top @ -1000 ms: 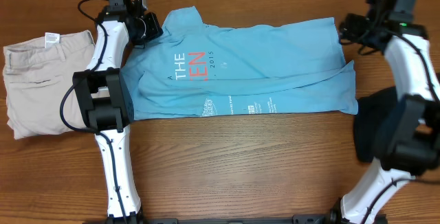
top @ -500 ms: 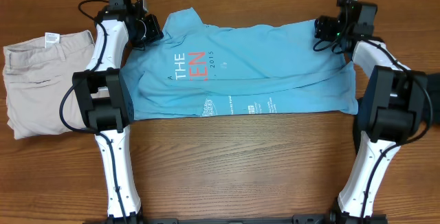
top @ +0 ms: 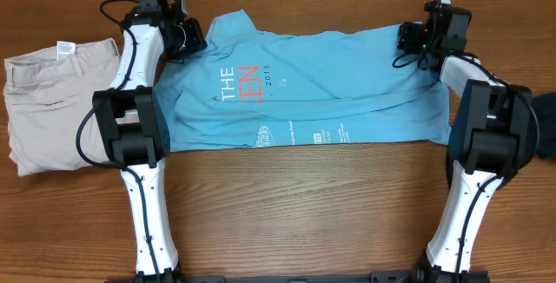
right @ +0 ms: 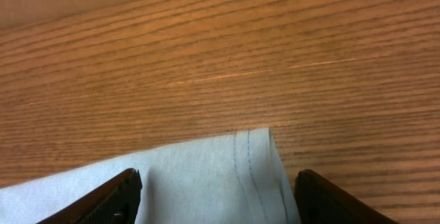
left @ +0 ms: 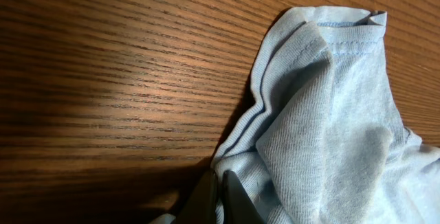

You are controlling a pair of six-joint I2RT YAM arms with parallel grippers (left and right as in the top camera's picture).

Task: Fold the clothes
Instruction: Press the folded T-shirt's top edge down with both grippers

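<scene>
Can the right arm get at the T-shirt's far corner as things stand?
Probably yes: the right gripper, fingers open, straddles the hemmed corner of the light blue T-shirt; nothing blocks it.

You've got a light blue T-shirt (top: pixel 347 101) with white and red lettering, beige shorts (top: pixel 43 109), brown wood-grain bench (top: pixel 304 213).

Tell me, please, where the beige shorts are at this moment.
In the overhead view the beige shorts lie on the table's left side, beside the left arm, with the light blue T-shirt beyond that arm.
</scene>
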